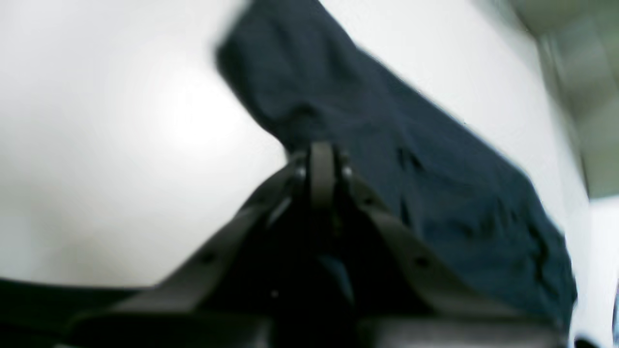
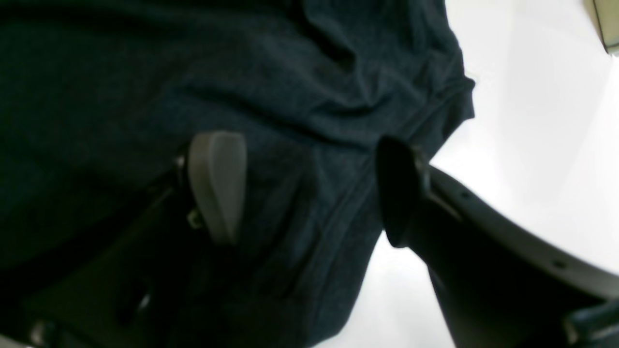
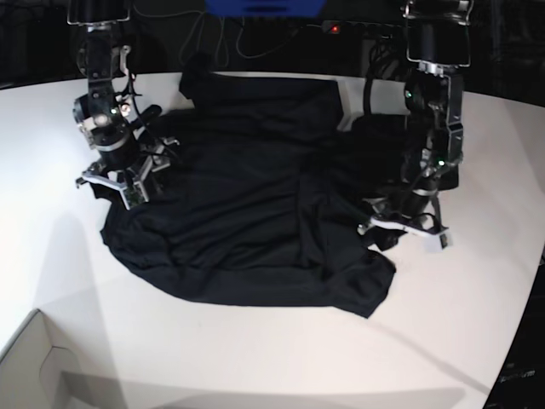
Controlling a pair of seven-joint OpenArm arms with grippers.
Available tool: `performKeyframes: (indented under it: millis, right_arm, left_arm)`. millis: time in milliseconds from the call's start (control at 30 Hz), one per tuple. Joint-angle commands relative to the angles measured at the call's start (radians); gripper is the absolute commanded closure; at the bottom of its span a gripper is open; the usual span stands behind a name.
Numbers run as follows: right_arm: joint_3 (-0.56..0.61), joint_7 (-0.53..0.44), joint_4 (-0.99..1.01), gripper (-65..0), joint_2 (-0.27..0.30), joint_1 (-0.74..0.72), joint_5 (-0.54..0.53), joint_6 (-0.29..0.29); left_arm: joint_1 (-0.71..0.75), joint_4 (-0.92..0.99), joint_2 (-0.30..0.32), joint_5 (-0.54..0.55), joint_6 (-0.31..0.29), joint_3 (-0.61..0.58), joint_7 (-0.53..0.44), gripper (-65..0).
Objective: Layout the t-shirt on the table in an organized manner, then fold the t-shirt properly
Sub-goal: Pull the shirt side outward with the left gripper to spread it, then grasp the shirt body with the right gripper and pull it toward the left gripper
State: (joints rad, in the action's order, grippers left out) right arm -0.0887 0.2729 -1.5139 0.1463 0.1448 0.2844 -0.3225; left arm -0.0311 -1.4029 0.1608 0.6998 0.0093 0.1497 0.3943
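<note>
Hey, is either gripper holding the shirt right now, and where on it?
The left gripper is shut on the t-shirt at its edge nearest that arm. The right gripper is open over the fabric, holding nothing.

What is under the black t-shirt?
The white table lies under the t-shirt and shows bare all around it. The part of the tabletop right beneath the cloth is covered, so anything lying there cannot be seen.
</note>
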Motion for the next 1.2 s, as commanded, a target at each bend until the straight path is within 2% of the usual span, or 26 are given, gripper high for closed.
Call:
performKeyframes:
  millis: [0,167,400,567,667,767,900,967,1033,1100,1167]
  right_arm:
    - [-0.004,-0.024,-0.020,-42.3,0.008,-0.011,-0.001,0.006]
    - [-0.004,-0.025,-0.020,-42.3,0.008,-0.011,-0.001,0.006]
    - [-0.003,-0.024,-0.017,-42.3,0.005,-0.011,-0.001,0.006]
    - [-0.003,-0.024,-0.018,-42.3,0.006,-0.011,-0.001,0.006]
    - [-0.004,-0.024,-0.018,-42.3,0.008,-0.009,-0.001,0.006]
    - [-0.004,-0.028,-0.018,-42.3,0.008,0.008,-0.001,0.006]
    - [-0.004,-0.030,-0.020,-42.3,0.006,0.009,-0.001,0.006]
    - [-0.004,-0.030,-0.020,-42.3,0.006,0.005,-0.001,0.006]
    - [-0.001,-0.031,-0.020,-42.3,0.006,-0.001,-0.001,0.006]
    - [0.002,-0.033,-0.027,-42.3,0.006,-0.014,-0.003,0.006]
    - [0.002,-0.033,-0.030,-42.2,0.000,-0.043,-0.004,0.004]
  left_arm:
    - [-0.019,-0.029,0.023,0.005,-0.013,0.032,-0.025,-0.1]
    - [-0.022,-0.025,0.102,0.005,-0.015,0.127,-0.025,-0.1]
    - [-0.145,-0.016,0.207,0.002,-0.015,0.141,-0.027,-0.1]
    - [-0.215,0.038,0.253,-0.007,-0.013,0.141,-0.027,-0.5]
    - [-0.229,0.107,0.259,-0.007,-0.013,0.141,-0.028,-1.7]
    - [-0.249,0.188,0.257,-0.007,-0.010,0.141,-0.034,-11.3]
    - [-0.263,0.280,0.257,0.004,-0.013,0.143,-0.034,-32.0]
    - [-0.244,0.265,0.257,0.005,-0.013,0.156,-0.027,-38.9]
    - [-0.177,0.207,0.251,0.005,-0.015,0.202,-0.025,-41.2]
    - [-0.095,0.109,0.236,0.007,-0.015,0.252,-0.025,-39.6]
    - [-0.003,0.018,0.194,0.007,-0.015,0.299,-0.025,-36.6]
